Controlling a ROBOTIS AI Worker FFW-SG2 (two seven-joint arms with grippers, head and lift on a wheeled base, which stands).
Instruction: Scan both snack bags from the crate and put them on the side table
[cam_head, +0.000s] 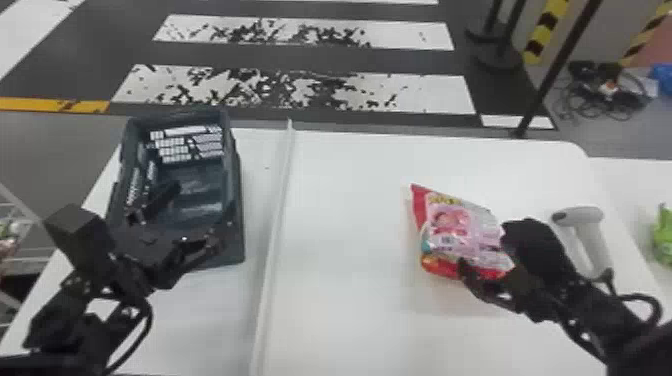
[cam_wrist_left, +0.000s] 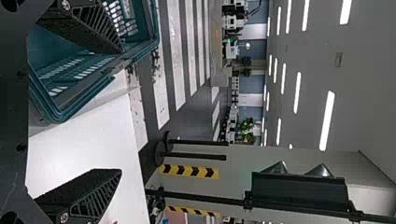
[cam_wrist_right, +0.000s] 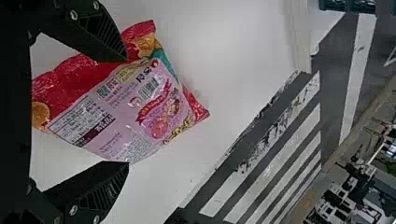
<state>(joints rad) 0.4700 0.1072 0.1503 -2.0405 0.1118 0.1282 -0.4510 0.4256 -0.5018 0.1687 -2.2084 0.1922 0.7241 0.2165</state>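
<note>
We have the left gripper (cam_head: 200, 212) spread near the crate (cam_head: 239, 185), the right gripper (cam_head: 484, 246) spread, snack bag (cam_head: 450, 225) beyond its fingertips.

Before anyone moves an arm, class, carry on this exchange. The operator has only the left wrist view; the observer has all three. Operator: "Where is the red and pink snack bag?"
Observer: The snack bag is at the right gripper, on the right part of the white table.
Operator: Is its barcode hidden from the right wrist camera?
Observer: No, the barcode is turned toward that camera.
Operator: And where is the scanner?
Observer: The white scanner is to the right of the bag, near the table's right edge.
</note>
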